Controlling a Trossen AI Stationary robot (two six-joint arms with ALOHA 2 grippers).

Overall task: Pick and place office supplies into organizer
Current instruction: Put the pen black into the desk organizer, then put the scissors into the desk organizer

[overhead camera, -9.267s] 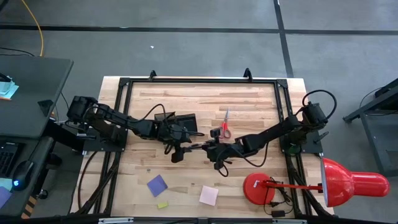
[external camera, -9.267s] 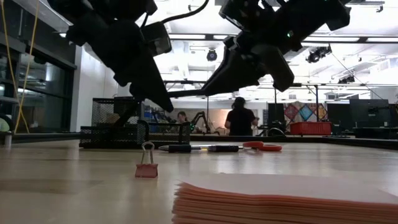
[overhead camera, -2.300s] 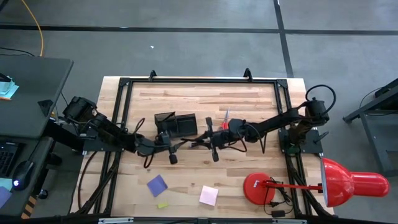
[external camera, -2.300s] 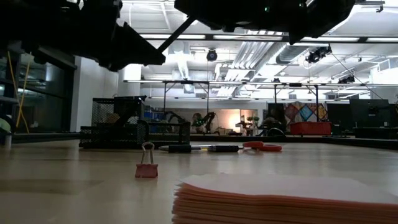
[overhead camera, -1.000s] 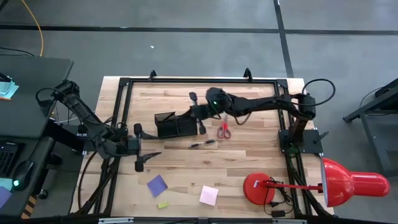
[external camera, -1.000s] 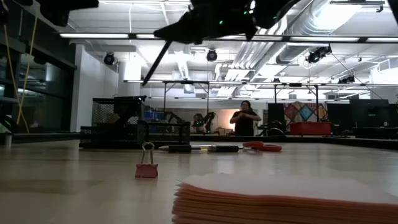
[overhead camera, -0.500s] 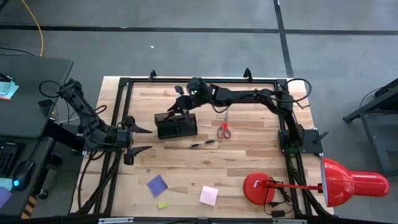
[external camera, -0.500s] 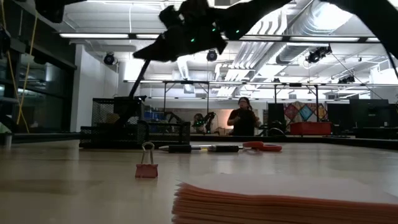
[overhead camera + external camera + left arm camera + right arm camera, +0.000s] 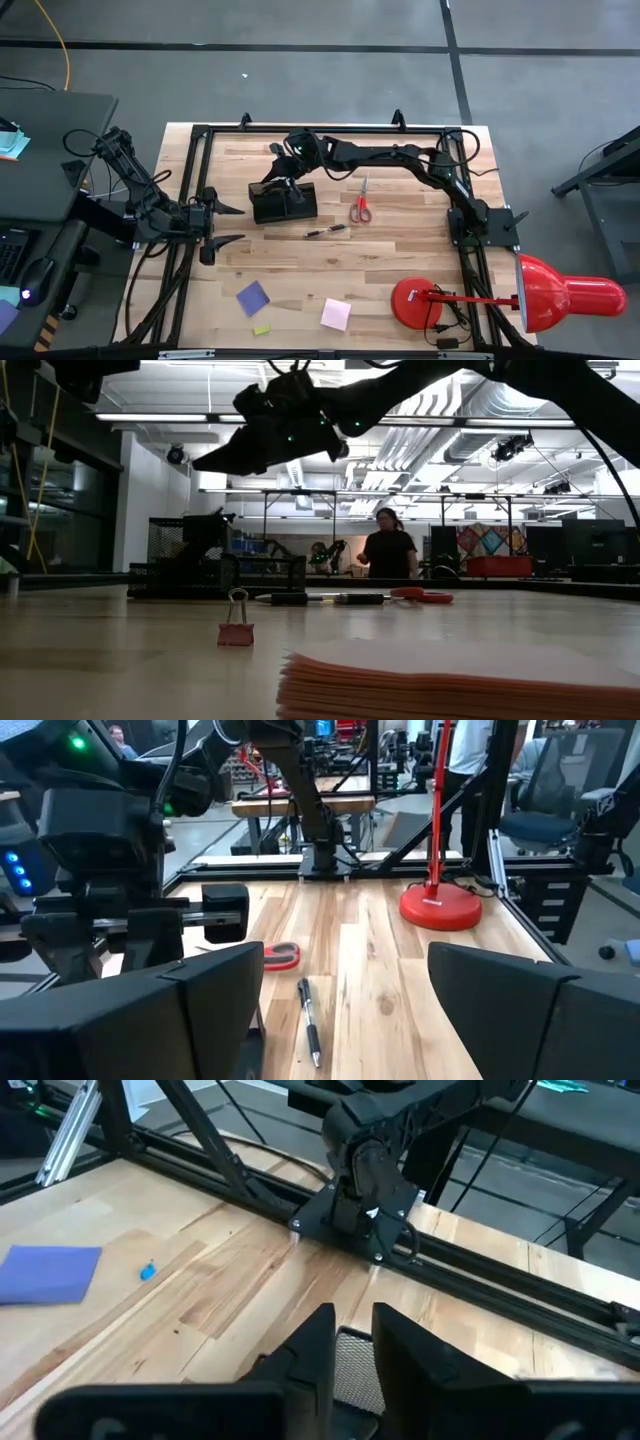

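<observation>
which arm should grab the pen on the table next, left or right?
Probably left. Its open gripper waits at the table's left edge, facing the pen. The right gripper is stretched across, hovering over the organizer.

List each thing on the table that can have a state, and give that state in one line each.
Organizer: upright, right gripper above it.
Scissors: flat, blades shut.
Pen: flat on the table.
Binder clip: standing, handles up.
Left gripper: open, empty.
Right gripper: fingers nearly together.

We see even overhead light on the table [image 9: 400,270]; low view backlit, arms silhouetted, foreground pink note pad [image 9: 450,680] blurred
</observation>
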